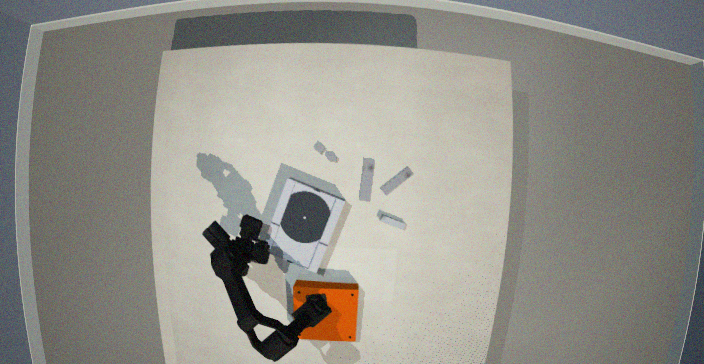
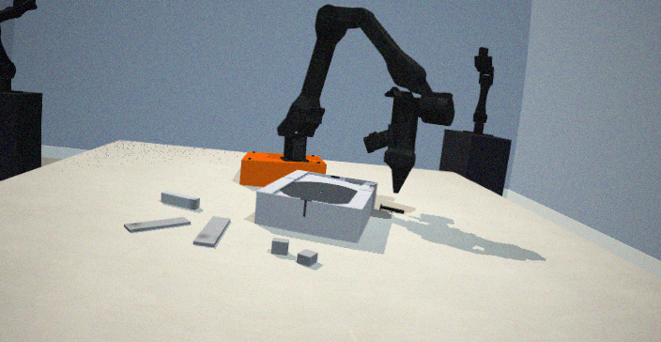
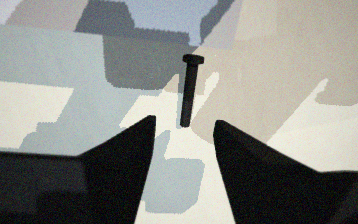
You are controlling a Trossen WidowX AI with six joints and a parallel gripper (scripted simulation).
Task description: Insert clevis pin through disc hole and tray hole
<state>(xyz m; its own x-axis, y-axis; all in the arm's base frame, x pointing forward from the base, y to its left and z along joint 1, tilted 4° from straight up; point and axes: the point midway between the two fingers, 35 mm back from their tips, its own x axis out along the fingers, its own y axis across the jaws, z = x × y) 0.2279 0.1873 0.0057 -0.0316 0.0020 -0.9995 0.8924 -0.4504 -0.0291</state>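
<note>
The dark steel pin [image 2: 391,209] [image 3: 189,95] lies on its side on the table beside the tray. In the wrist view its head points up the frame and its plain end towards the fingers. My gripper [image 2: 397,192] [image 3: 185,125] points down above the table by the pin. It is partly open and empty, a finger to each side of the pin's plain end in the wrist view. The dark round disc [image 1: 305,230] [image 2: 300,192] lies flat inside the pale tray [image 1: 286,250] [image 2: 282,210], with a small light spot at its middle. In the top view the arm hides the pin and fingertips.
The orange base [image 1: 342,328] [image 2: 268,172] stands close to the tray. Two flat bars [image 1: 367,180] [image 2: 212,231], a thicker bar [image 1: 391,220] [image 2: 180,200] and two small blocks [image 1: 319,147] [image 2: 280,246] lie on the tray's other side. Two more arms stand on black pedestals behind.
</note>
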